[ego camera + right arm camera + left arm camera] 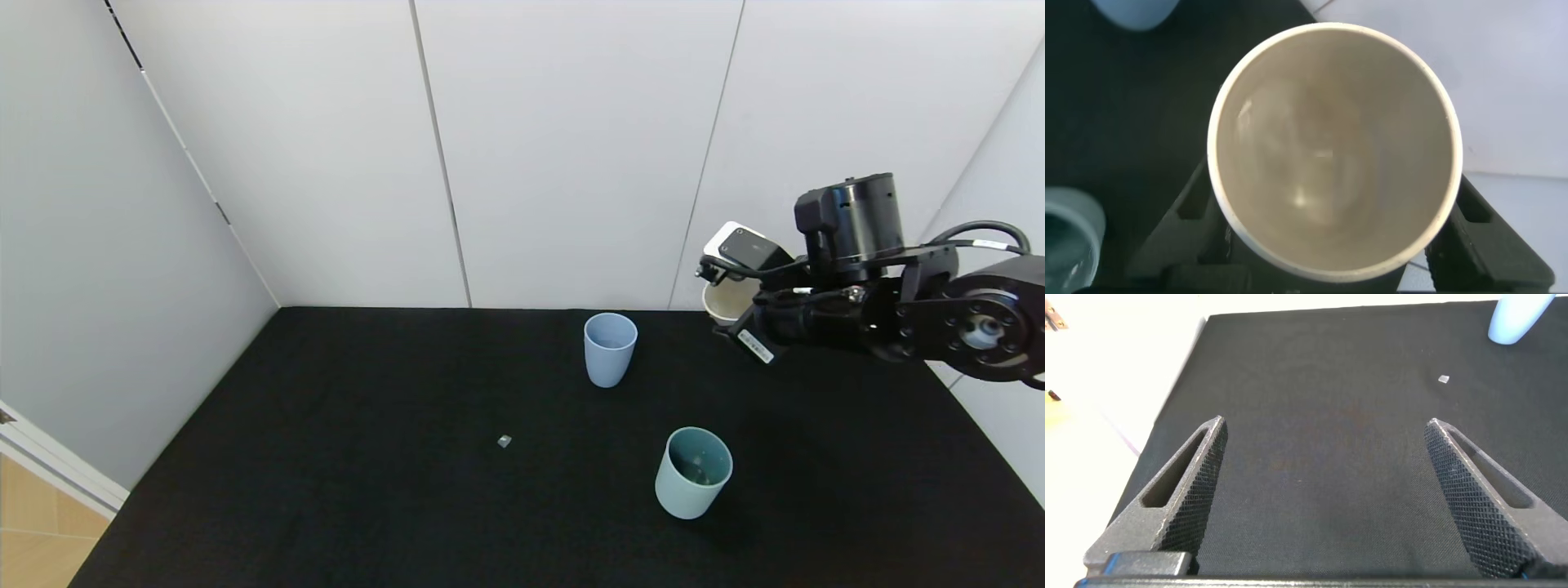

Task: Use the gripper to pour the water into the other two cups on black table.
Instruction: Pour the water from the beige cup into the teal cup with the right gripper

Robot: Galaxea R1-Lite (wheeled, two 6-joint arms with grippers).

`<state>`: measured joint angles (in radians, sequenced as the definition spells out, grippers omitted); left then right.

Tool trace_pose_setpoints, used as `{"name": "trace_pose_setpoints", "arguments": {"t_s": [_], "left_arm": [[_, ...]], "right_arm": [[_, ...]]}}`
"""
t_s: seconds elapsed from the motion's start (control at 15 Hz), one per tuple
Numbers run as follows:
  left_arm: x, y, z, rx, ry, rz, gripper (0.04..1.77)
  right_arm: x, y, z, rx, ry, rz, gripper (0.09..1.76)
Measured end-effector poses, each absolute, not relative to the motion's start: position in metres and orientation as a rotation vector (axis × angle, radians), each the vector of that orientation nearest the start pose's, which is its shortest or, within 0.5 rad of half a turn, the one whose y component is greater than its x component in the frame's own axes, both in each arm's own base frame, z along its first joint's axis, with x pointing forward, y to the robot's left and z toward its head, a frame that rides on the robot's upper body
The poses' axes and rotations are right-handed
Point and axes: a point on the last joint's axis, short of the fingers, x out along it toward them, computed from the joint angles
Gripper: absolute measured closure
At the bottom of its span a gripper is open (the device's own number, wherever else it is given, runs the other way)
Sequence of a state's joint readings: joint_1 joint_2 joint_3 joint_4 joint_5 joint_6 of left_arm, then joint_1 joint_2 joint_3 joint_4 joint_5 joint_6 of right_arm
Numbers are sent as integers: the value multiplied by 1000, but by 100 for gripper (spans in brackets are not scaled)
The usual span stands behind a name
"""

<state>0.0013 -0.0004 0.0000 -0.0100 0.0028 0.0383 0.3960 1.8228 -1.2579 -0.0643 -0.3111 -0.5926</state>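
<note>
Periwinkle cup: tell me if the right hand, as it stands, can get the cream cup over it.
Probably yes. The right hand holds the cream cup just beside the periwinkle cup, with only bare black table between them.

No text can be read anywhere; the barcode sticker (756, 346) on the right arm (right of frame) is too small to decipher.
</note>
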Motion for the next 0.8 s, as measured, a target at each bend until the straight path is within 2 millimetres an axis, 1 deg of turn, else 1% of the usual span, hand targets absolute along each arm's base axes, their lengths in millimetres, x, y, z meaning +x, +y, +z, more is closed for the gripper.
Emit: {"name": "trace_pose_setpoints", "arguments": {"t_s": [0.2, 0.4, 0.6, 0.8], "left_arm": [[-23, 0, 76, 38, -10, 4, 9], [-23, 0, 77, 38, -11, 4, 9], [-23, 0, 77, 38, -11, 4, 9], [-23, 0, 76, 38, -10, 4, 9]], "right_arm": [[306, 118, 212, -757, 451, 223, 57], [289, 111, 211, -757, 452, 223, 57], [281, 108, 207, -759, 436, 224, 57], [275, 109, 200, -773, 456, 239, 57]]}}
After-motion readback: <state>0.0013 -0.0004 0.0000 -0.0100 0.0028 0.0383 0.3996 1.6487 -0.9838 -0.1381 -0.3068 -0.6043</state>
